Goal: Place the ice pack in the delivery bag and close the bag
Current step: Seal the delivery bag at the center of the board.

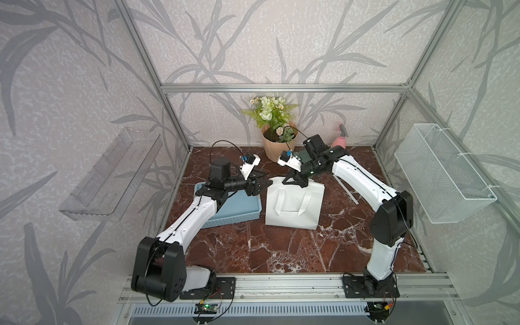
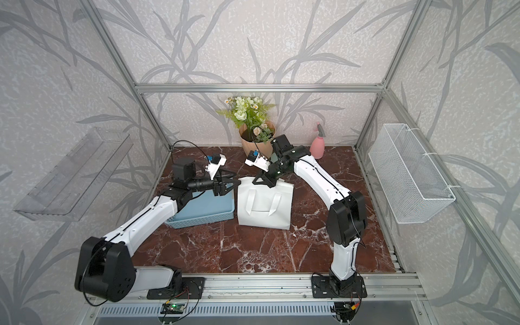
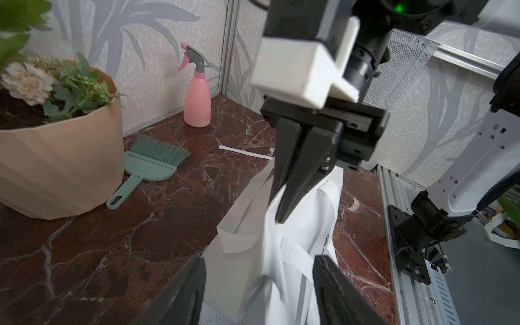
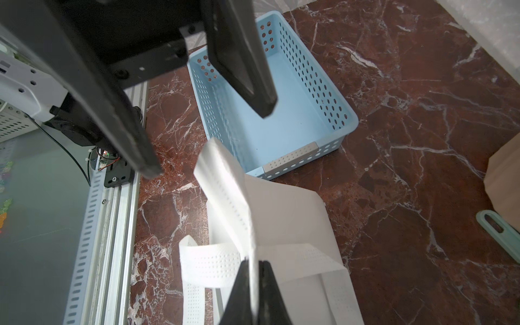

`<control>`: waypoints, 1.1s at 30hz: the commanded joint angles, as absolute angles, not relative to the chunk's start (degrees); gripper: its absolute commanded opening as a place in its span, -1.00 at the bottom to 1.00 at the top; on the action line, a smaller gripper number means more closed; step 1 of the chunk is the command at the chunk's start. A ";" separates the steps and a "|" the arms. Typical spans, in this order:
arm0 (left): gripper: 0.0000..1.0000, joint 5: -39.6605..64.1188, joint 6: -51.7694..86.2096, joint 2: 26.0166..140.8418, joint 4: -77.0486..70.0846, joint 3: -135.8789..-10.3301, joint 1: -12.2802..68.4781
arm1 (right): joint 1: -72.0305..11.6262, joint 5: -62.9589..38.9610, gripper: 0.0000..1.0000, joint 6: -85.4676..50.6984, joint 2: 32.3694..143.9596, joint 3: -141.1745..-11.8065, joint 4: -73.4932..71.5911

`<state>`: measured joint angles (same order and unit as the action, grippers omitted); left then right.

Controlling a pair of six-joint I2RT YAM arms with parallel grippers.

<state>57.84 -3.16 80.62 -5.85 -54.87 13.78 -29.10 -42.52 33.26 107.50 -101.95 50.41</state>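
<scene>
Bag [image 1: 292, 209] fabric pinched in right tool [image 4: 254, 263]; left tool [image 1: 266, 183] spread, just beside bag.

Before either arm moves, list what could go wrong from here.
1. The right gripper is shut on only the top edge of the delivery bag; a pull may slip it free or topple the bag.
2. The left gripper stands open at the bag's corner, above the blue perforated basket; it could snag fabric or knock the basket.
3. No ice pack shows in any view, and the basket looks empty, so there may be nothing to load.
</scene>
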 commanded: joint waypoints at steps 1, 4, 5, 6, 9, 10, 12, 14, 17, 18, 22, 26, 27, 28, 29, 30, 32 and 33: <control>0.23 62.40 -3.05 85.64 -4.55 -59.51 15.41 | -29.44 -42.64 -1.00 32.17 105.01 -100.24 51.68; -0.08 62.47 -2.81 88.31 -5.20 -61.23 16.23 | -29.44 -42.69 -1.00 31.99 104.28 -99.52 51.32; -0.34 62.28 -2.81 88.71 -5.81 -61.19 16.42 | -29.50 -42.67 -0.98 31.77 104.04 -99.29 51.16; -0.54 62.15 -3.30 88.95 -5.59 -61.28 16.67 | -29.44 -42.24 -0.91 31.57 103.74 -99.13 51.11; -0.76 61.94 -5.03 88.97 -3.64 -61.44 16.67 | -29.36 -39.49 -0.35 31.36 102.76 -98.88 51.84; -0.79 61.88 -5.54 88.68 -3.45 -61.15 16.61 | -29.36 -38.48 -0.18 31.59 102.21 -98.50 52.26; -0.80 61.71 -5.91 88.21 -3.56 -60.73 16.61 | -29.27 -35.93 -0.10 31.56 100.55 -96.89 52.25; -0.80 61.35 -6.13 87.98 -3.36 -60.64 16.52 | -28.77 -34.53 -0.06 31.59 98.51 -94.57 51.87; -0.80 61.65 -6.59 87.79 -3.10 -60.56 16.44 | -27.26 -34.02 -0.06 31.03 95.26 -91.01 51.40; -0.80 61.65 -6.51 87.80 -3.15 -60.56 16.43 | -26.84 -33.94 -0.09 30.86 94.57 -89.76 51.23; -0.80 61.72 -6.64 87.71 -3.02 -60.58 16.44 | -25.46 -32.87 -0.40 31.04 91.93 -85.94 50.17; -0.81 61.79 -6.51 87.63 -3.25 -60.56 16.44 | -24.65 -33.88 -0.72 30.11 90.44 -83.44 48.19; -0.81 61.84 -6.34 87.70 -3.36 -60.46 16.44 | -24.65 -34.24 -0.85 30.10 90.57 -83.32 48.16; -0.81 61.87 -6.20 87.64 -3.38 -60.47 16.44 | -24.69 -34.80 -1.00 30.06 90.77 -83.40 48.16; -0.80 61.89 -6.11 87.63 -3.42 -60.47 16.44 | -24.71 -35.04 -1.00 29.91 90.94 -83.41 48.11; -0.81 61.79 -6.03 87.63 -3.43 -60.47 16.44 | -24.70 -35.50 -1.00 29.72 91.04 -83.43 47.90; -0.77 61.47 -5.60 87.41 -3.52 -60.38 16.44 | -24.78 -35.92 -1.00 28.98 91.05 -83.41 47.08; -0.70 61.28 -5.47 87.36 -3.51 -60.38 16.44 | -24.78 -35.86 -0.86 28.24 90.98 -83.28 46.30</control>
<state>62.26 -5.43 88.82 -3.49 -59.86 16.97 -24.88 -34.63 29.71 91.92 -84.27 46.06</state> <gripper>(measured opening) 0.128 0.067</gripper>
